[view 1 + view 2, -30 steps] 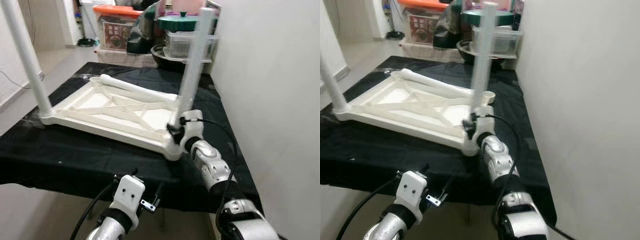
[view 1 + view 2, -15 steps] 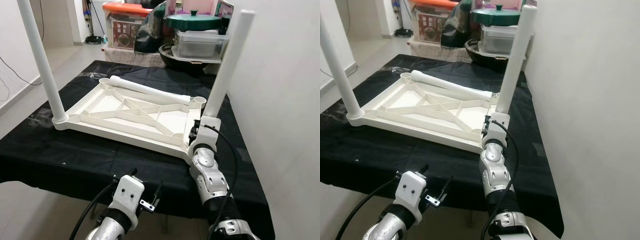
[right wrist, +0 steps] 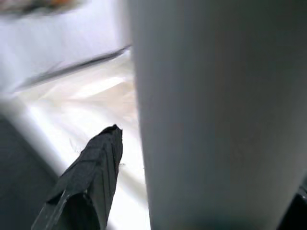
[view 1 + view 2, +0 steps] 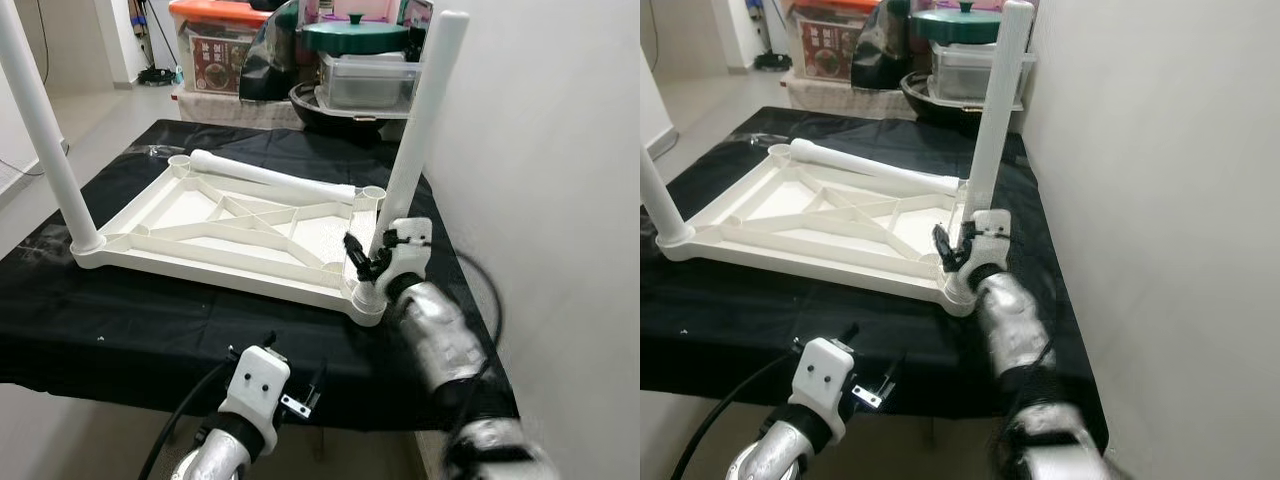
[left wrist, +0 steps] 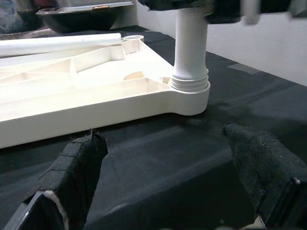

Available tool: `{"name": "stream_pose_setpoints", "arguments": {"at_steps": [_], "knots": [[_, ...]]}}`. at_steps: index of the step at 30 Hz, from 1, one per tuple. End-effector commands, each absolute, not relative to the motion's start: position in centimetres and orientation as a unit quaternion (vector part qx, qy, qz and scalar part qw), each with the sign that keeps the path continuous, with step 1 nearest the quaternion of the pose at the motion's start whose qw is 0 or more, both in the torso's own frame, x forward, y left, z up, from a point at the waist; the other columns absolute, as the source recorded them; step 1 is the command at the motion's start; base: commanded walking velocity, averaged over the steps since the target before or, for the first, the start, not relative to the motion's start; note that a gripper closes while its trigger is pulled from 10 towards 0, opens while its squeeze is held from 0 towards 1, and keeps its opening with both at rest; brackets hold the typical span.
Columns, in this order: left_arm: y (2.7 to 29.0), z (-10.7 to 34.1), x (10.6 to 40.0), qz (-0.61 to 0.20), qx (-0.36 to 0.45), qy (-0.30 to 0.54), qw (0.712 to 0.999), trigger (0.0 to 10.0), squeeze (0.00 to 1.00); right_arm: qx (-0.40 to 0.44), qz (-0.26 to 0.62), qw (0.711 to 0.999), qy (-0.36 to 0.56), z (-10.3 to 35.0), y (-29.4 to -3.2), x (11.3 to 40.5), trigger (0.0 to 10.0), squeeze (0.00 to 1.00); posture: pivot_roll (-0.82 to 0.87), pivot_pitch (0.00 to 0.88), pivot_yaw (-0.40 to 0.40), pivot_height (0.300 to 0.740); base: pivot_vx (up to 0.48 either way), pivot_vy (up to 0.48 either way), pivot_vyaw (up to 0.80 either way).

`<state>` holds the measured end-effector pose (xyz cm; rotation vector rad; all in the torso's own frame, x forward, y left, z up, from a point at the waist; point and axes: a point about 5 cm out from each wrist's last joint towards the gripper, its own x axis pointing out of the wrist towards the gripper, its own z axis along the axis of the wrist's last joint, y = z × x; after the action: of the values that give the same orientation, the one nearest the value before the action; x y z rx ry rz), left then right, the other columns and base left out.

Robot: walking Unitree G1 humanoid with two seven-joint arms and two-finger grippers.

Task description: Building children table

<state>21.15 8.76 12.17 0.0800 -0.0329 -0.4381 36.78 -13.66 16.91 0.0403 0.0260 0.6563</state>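
Note:
A white plastic table top (image 4: 240, 225) lies upside down on a black-covered table (image 4: 150, 320). One white leg (image 4: 40, 130) stands in its near left corner and another leg (image 4: 420, 130) in its near right corner. A third leg (image 4: 270, 175) lies loose along the far side. My right gripper (image 4: 375, 260) is at the foot of the right leg, open, with the leg between its fingers (image 3: 91, 182) and a small gap showing. My left gripper (image 5: 160, 132) hangs low before the table's front edge, open and holding nothing.
A wall (image 4: 560, 200) runs close along the table's right side. Behind the table stand a clear tub (image 4: 365, 80) with a green lid, a black bowl (image 4: 330, 105) and an orange-lidded box (image 4: 225, 50). Bare floor (image 4: 100, 110) lies to the left.
The camera has shifted. My right forearm has swung and its wrist has turned while the gripper stays at the foot of the right leg. The left arm has not moved.

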Motion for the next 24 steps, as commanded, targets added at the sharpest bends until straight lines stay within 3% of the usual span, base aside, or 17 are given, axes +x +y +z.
{"name": "stream_pose_setpoints", "arguments": {"at_steps": [1, 4, 5, 8, 13, 14, 15, 16, 17, 22, 24], "knots": [[8.7, 11.9, 21.2, -0.219, 0.039, -0.013, 0.975, 10.0, 0.00, 0.023, 0.430, 0.901, 0.055, 15.5, -12.0, 35.8, 10.0, 0.00, 0.12, 0.000, -0.099, 0.740, 0.000, 0.000, 0.00], [8.7, 11.9, 21.2, -0.219, 0.040, -0.013, 0.975, 10.0, 0.00, 0.000, 0.568, 0.818, 0.090, 15.2, -11.8, 34.2, 10.0, 0.00, 0.12, 0.001, -0.098, 0.740, 0.000, 0.000, 0.00], [8.7, 11.9, 21.2, -0.219, 0.040, -0.013, 0.975, 10.0, 0.00, 0.000, 0.568, 0.818, 0.090, 15.2, -11.8, 34.2, 10.0, 0.00, 0.12, 0.001, -0.098, 0.740, 0.000, 0.000, 0.00], [8.7, 12.0, 21.2, -0.221, 0.040, -0.014, 0.974, 10.0, 0.00, -0.004, 0.638, 0.763, 0.102, 15.4, -11.3, 33.5, 10.0, 0.00, 0.13, 0.001, -0.096, 0.740, 0.000, 0.000, 0.00], [8.7, 12.0, 21.3, -0.222, 0.039, -0.014, 0.974, 10.0, 0.00, -0.008, 0.671, 0.735, 0.098, 15.9, -10.8, 33.6, 10.0, 0.00, 0.13, 0.000, -0.096, 0.740, 0.000, 0.000, 0.00], [8.7, 11.9, 21.3, -0.222, 0.040, -0.013, 0.974, 10.0, 0.00, -0.018, 0.677, 0.729, 0.101, 15.9, -10.6, 33.7, 3.6, 0.00, 0.13, 0.000, -0.095, 0.740, 0.000, 0.000, 0.00], [8.7, 11.9, 21.3, -0.221, 0.040, -0.013, 0.974, 10.0, 0.00, -0.027, 0.671, 0.734, 0.098, 15.9, -10.3, 33.9, 0.0, 0.00, 0.13, 0.000, -0.098, 0.740, 0.000, 0.000, 0.00], [8.7, 11.9, 21.3, -0.221, 0.040, -0.013, 0.974, 10.0, 0.00, -0.027, 0.671, 0.734, 0.098, 15.9, -10.3, 33.9, 0.0, 0.00, 0.13, 0.000, -0.098, 0.740, 0.000, 0.000, 0.00], [8.7, 11.9, 21.3, -0.221, 0.040, -0.013, 0.974, 10.0, 0.00, -0.029, 0.647, 0.757, 0.090, 15.9, -9.9, 34.5, 0.0, 0.00, 0.13, 0.000, -0.098, 0.740, 0.000, 0.000, 0.00], [8.7, 11.9, 21.3, -0.221, 0.040, -0.013, 0.974, 10.0, 0.00, -0.023, 0.596, 0.800, 0.064, 16.0, -9.9, 35.0, 0.0, 0.00, 0.13, 0.000, -0.094, 0.740, 0.000, 0.000, 0.00], [8.7, 11.9, 21.3, -0.222, 0.039, -0.012, 0.974, 10.0, 0.00, -0.007, 0.510, 0.858, 0.063, 15.4, -10.2, 35.8, 0.0, 0.00, 0.12, 0.000, -0.095, 0.740, 0.000, 0.000, 0.00]]}}
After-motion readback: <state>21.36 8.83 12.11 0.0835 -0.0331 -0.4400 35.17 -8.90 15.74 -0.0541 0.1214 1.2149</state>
